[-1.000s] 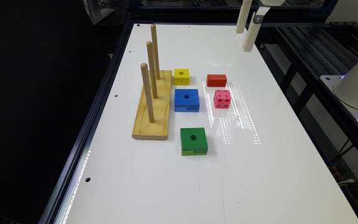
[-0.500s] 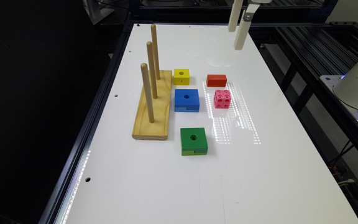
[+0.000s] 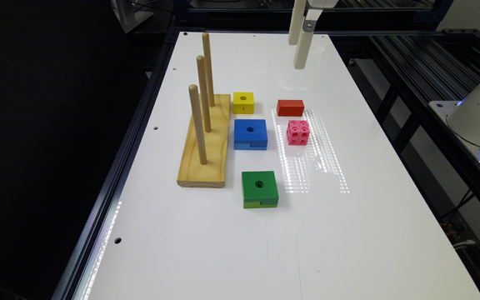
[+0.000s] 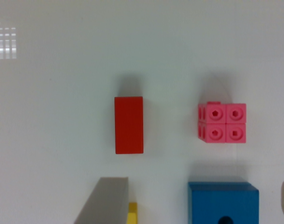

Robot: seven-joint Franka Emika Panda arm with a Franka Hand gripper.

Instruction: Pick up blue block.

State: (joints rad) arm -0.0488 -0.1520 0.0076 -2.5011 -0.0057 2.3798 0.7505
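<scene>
I hold the end effector [image 3: 299, 46] high over the far end of the white bench [image 3: 348, 233], well apart from every toy. In the wrist view its two grey fingers [image 4: 107, 203] stand wide apart, holding nothing. The blue block [image 3: 250, 133] lies flat just beside the wooden peg board [image 3: 206, 146], between the yellow block [image 3: 243, 102] and the green block [image 3: 259, 189]. The red block [image 3: 290, 107] and pink cube [image 3: 298, 132] sit near its other side. I think I could bump a tall peg [image 3: 197, 124] coming down on the blue block, because the board is so close to it. I could also grab the green block, since it has the same shape.
</scene>
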